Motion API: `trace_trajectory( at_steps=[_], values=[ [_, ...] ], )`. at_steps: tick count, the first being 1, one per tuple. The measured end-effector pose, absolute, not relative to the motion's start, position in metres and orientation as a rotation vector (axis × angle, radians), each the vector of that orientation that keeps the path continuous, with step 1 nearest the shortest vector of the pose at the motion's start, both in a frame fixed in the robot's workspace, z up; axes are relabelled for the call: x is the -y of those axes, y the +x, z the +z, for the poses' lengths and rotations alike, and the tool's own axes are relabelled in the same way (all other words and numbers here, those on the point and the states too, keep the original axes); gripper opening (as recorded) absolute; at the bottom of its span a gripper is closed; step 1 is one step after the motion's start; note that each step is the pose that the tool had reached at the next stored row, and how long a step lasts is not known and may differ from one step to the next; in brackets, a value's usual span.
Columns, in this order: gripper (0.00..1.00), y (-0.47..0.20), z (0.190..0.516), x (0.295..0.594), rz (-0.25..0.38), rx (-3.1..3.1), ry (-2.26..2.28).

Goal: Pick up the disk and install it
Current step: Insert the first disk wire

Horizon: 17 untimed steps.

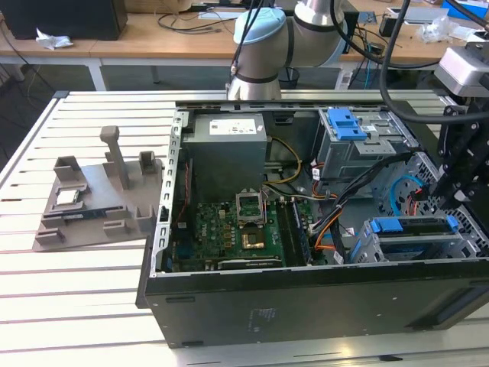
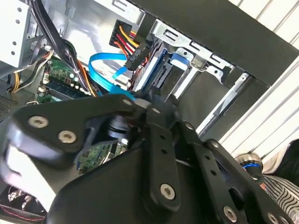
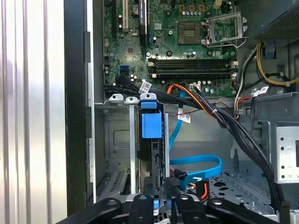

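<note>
The disk (image 1: 412, 228), silver in a blue carrier, sits on edge in the lower drive bay at the open computer case's corner, on the exterior view's right. In the first wrist view the disk (image 3: 152, 128) runs along its slot, blue tab at the far end. My gripper (image 1: 445, 200) hangs over the near end of the disk. Its black fingers (image 3: 140, 203) stand close on either side of the carrier's blue end, so the gripper (image 3: 159, 205) looks shut on it. In the second wrist view the gripper (image 2: 147, 105) meets the disk (image 2: 156, 70) beside the cable plugs.
Blue data cable (image 3: 196, 163) and black and orange power cables (image 3: 224, 121) run right beside the bay. An upper drive cage with a blue bracket (image 1: 345, 122), power supply (image 1: 229, 153) and motherboard (image 1: 229, 233) fill the case. A grey holder (image 1: 95, 195) stands on the table.
</note>
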State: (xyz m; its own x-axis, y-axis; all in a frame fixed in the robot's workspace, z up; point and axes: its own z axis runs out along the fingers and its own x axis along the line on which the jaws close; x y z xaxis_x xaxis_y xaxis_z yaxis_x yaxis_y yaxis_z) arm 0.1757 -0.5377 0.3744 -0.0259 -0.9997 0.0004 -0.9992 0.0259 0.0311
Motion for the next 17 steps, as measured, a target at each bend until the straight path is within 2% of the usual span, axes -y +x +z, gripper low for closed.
trace_trajectory(
  at_steps=[2, 3, 4, 8, 17],
  values=[
    [0.35, 0.176, 0.374, 0.538, -0.034, 2.234, 2.177],
    [0.35, 0.176, 0.374, 0.538, -0.034, 2.234, 2.177],
    [0.42, 0.176, 0.374, 0.538, -0.034, 2.234, 2.177],
    [0.42, 0.182, 0.373, 0.534, -0.014, 2.224, 2.167],
    [0.42, 0.199, 0.367, 0.503, 0.0, 2.213, 2.157]
  ],
)
